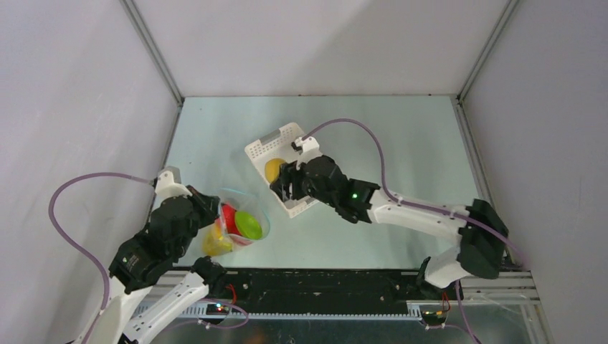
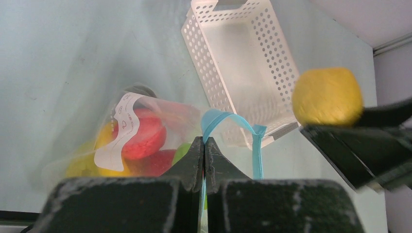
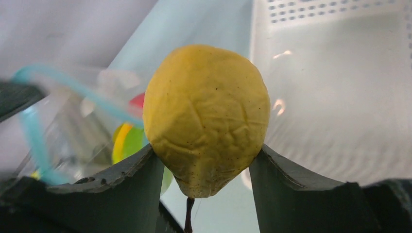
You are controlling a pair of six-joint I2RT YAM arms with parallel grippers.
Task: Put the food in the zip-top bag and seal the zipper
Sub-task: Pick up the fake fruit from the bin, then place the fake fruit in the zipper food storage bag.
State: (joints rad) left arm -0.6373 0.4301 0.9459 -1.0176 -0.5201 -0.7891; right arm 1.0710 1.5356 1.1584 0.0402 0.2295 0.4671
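Our right tool (image 3: 204, 158) pinches the lemon (image 3: 206, 111); our left tool (image 2: 204, 150) is pressed together on the zipper (image 2: 228, 118).
The lemon hangs above the basket (image 1: 262, 147); the bag (image 2: 119, 131), red and green food (image 2: 148, 138) inside, hangs from our left tool.

Left gripper (image 2: 204, 145) pinched tight; right gripper (image 3: 206, 150) clamped half-wide, arm outstretched.

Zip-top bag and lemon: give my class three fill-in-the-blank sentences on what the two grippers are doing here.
The right gripper holds a ____ lemon.
The left gripper is shut on the ____ zipper.
The red pieces lie inside the clear ____.
Missing words: yellow; blue; bag.
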